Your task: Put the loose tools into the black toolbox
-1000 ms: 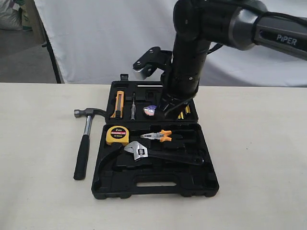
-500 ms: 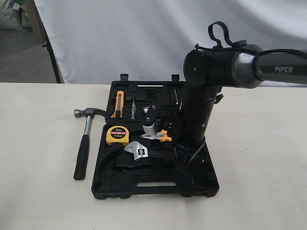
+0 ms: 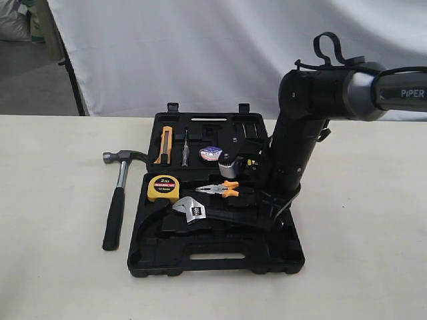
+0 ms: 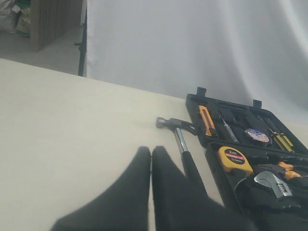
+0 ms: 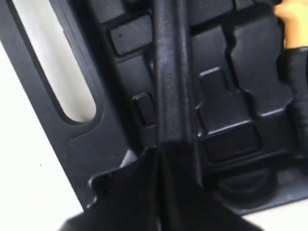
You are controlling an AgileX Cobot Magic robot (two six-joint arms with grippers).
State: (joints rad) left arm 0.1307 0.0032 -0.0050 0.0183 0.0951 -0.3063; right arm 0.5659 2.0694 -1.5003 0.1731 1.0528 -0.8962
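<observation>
The black toolbox (image 3: 160, 257) lies open on the table. The adjustable wrench (image 3: 193, 209) rests across its near half, silver head to the left. My right gripper (image 3: 270, 217) is down at the wrench's handle end. In the right wrist view its shut fingertips (image 5: 159, 154) meet the black handle (image 5: 168, 72), with no gap between them. The claw hammer (image 3: 117, 203) lies on the table, left of the box. The small tape roll (image 3: 211, 153) sits in the far half. My left gripper (image 4: 151, 151) is shut and holds nothing, with the hammer (image 4: 180, 139) just beyond it.
In the near half are a yellow tape measure (image 3: 163, 187) and orange-sleeved pliers (image 3: 223, 189). An orange utility knife (image 3: 165, 145) is in the far half. The oblong slot (image 5: 57, 62) is beside my right fingers. A white backdrop hangs behind the table.
My right arm has swung from the far half by the tape roll, over the pliers, to the right and down onto the wrench's handle end. The tape roll shows again.
</observation>
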